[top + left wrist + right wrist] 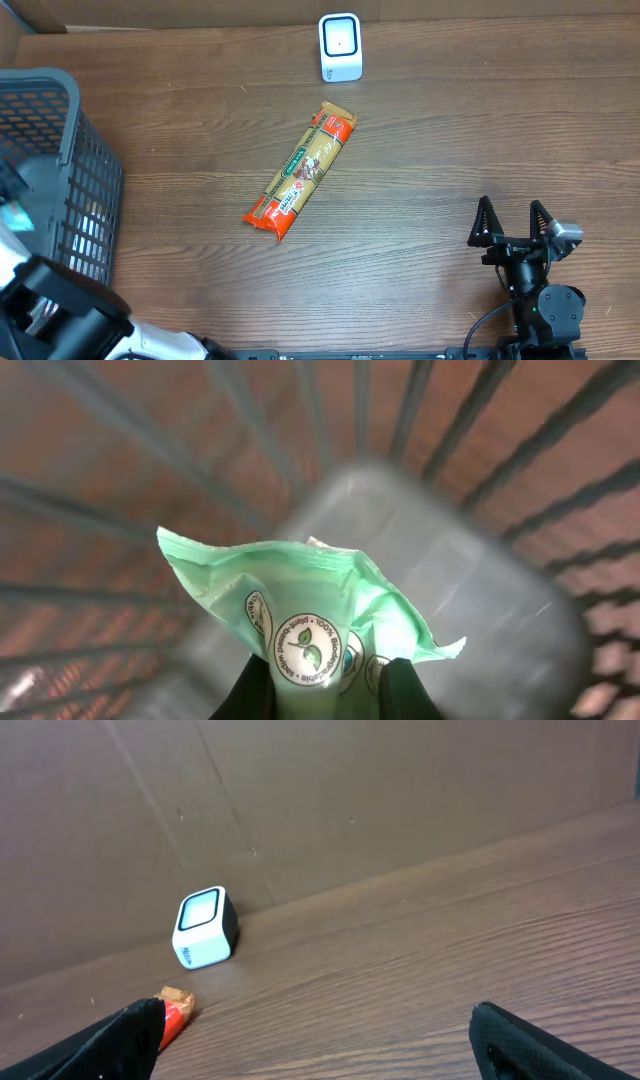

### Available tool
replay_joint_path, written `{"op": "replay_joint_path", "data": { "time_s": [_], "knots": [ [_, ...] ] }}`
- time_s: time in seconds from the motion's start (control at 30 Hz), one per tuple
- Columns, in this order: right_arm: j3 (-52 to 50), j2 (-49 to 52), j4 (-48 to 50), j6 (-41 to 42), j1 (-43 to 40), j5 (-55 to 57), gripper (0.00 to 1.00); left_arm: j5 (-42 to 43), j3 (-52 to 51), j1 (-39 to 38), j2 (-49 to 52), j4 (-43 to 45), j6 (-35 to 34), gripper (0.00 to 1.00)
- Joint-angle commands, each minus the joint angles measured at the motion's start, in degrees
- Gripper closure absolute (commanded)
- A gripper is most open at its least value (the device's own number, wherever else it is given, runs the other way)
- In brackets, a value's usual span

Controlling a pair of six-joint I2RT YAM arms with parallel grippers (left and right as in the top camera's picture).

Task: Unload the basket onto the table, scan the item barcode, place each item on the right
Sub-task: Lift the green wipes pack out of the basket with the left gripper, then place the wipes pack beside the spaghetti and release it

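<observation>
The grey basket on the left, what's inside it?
A pale green packet with a leaf logo, pinched by the left fingers. The packet and the arm hide much of the floor.

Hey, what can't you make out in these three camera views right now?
Green packet, left wrist: any barcode; its lower part is hidden by the left gripper and the frame edge.
Orange packet: print too small overhead; right wrist shows only its end, the rest behind the right gripper.
Basket: its contents, blurred in left wrist, cut off by the left edge overhead.
</observation>
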Motion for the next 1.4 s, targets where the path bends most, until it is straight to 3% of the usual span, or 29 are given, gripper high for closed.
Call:
{"op": "replay_joint_path", "data": {
  "time_s": [0.0,0.17,0.27,0.37,0.5,0.7,0.87,1.07,1.37],
  "knots": [
    [-0.6,-0.3,0.3,-0.2,0.2,-0.1,0.0,7.3,7.1,-1.2,-6.4,0.2,-7.8,0.96],
    [-0.6,-0.3,0.3,-0.2,0.2,-0.1,0.0,23.0,12.1,-3.7,-12.0,0.2,-15.3,0.96],
    [-0.6,-0.3,0.3,-0.2,0.2,-0.1,0.0,33.5,12.5,-7.3,-16.5,-0.4,-16.3,0.96],
    [-0.6,-0.3,0.3,-0.2,0.2,-0.1,0.0,36.3,12.5,-13.3,-20.2,-4.1,-16.2,0.96],
    [-0.6,-0.3,0.3,-0.2,0.2,-0.1,0.0,34.8,12.5,-25.4,-21.9,-11.8,-10.9,0.96],
    [-0.6,-0.3,0.3,-0.2,0.2,-0.1,0.0,18.0,10.4,-42.4,-19.9,-21.9,-9.7,0.96],
    [-0.6,-0.3,0.3,-0.2,0.2,-0.1,0.0,7.6,6.7,-51.9,-15.6,-25.3,-9.7,0.96],
    [-0.6,-0.3,0.3,-0.2,0.2,-0.1,0.0,7.4,-2.8,-54.7,-9.0,-22.4,-9.7,0.96],
    [-0.6,-0.3,0.3,-0.2,0.2,-0.1,0.0,7.8,-16.2,-54.7,1.0,-10.3,-8.6,0.96]
  ]
}}
